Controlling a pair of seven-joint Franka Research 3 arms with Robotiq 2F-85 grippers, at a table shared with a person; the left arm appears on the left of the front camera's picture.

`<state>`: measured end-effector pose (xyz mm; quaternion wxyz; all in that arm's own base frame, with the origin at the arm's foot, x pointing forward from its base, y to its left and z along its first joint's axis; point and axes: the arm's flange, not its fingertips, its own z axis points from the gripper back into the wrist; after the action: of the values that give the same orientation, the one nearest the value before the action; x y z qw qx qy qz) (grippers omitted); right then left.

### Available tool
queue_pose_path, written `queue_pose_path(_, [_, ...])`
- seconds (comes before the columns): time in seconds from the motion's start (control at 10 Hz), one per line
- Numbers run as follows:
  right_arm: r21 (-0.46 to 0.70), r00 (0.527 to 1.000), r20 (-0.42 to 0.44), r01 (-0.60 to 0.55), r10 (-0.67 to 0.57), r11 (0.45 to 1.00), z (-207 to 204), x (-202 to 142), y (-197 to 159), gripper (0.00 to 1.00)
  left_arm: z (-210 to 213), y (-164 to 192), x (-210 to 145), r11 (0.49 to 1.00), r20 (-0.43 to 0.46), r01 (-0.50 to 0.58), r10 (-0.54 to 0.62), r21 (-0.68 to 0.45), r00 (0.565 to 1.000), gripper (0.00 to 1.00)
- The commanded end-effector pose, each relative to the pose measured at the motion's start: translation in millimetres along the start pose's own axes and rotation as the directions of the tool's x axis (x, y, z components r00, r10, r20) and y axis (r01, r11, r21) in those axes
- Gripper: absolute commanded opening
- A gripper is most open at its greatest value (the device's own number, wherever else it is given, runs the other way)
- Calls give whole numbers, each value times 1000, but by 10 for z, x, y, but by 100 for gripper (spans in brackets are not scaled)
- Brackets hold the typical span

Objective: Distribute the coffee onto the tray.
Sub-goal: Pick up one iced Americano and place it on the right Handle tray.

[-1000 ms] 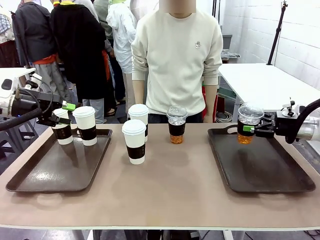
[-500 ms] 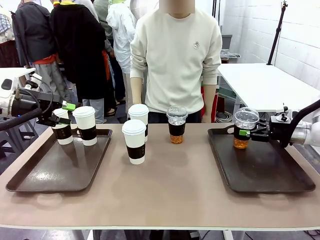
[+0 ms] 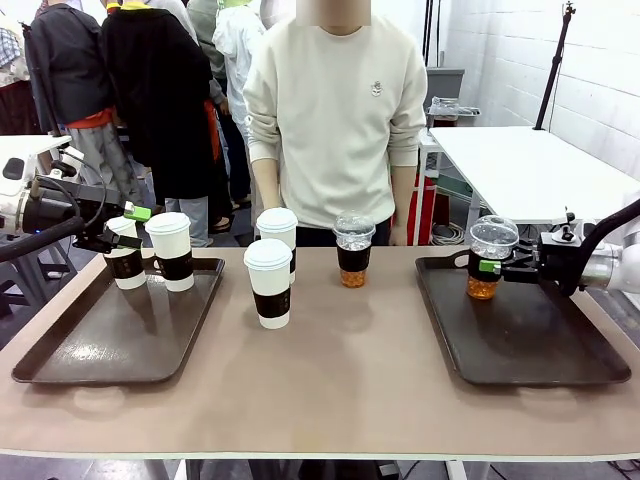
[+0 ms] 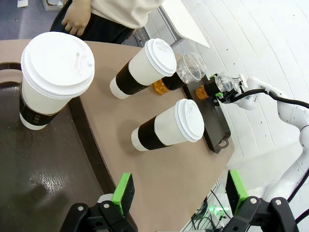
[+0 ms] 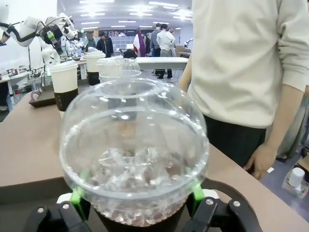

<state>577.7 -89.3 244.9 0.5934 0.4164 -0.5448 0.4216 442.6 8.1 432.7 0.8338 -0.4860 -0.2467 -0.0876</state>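
Observation:
My right gripper (image 3: 490,266) is shut on a clear dome-lidded cup of amber coffee (image 3: 487,258), whose base is down at the far left corner of the right tray (image 3: 540,350); up close the dome (image 5: 133,145) sits between the green pads. My left gripper (image 3: 135,222) stands open with nothing between its fingers (image 4: 123,193), beside a white paper cup (image 3: 125,255) on the left tray (image 3: 100,350). A second paper cup (image 3: 172,250) stands next to it. On the table between the trays are two paper cups (image 3: 269,283) (image 3: 278,235) and another dome-lidded cup (image 3: 353,250).
A person in a cream sweater (image 3: 335,110) stands at the far edge behind the middle cups, arms hanging. Most of both trays is bare, as is the near half of the table. Other people stand at the back left.
My right gripper has lowered the dome-lidded cup and brought it slightly left, down to the tray. The person has shifted a little to the left. The left arm has not moved.

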Motion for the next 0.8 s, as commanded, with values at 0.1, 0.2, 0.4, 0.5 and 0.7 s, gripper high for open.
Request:
queue_pose_path(0.1, [-12, 999, -5, 44, -44, 999, 40, 70, -30, 100, 12, -23, -19, 1000, -1, -1, 1, -1, 1000, 100])
queue_pose_path(0.2, [-11, 998, -5, 56, -56, 998, 74, 62, -14, 100, 12, -23, -19, 1000, -1, -1, 1, -1, 1000, 100])
queue_pose_path(0.4, [-20, 997, -12, 78, -79, 997, 146, 34, 38, 100, 12, -23, -19, 1000, -1, -1, 1, -1, 1000, 100])
queue_pose_path(0.5, [-28, 996, -11, 88, -88, 996, 201, 18, 59, 100, 12, -23, -19, 1000, -1, -1, 1, -1, 1000, 100])
queue_pose_path(0.7, [-36, 994, -12, 106, -106, 994, 277, 10, 92, 100, 12, -23, -19, 1000, -1, -1, 1, -1, 1000, 100])
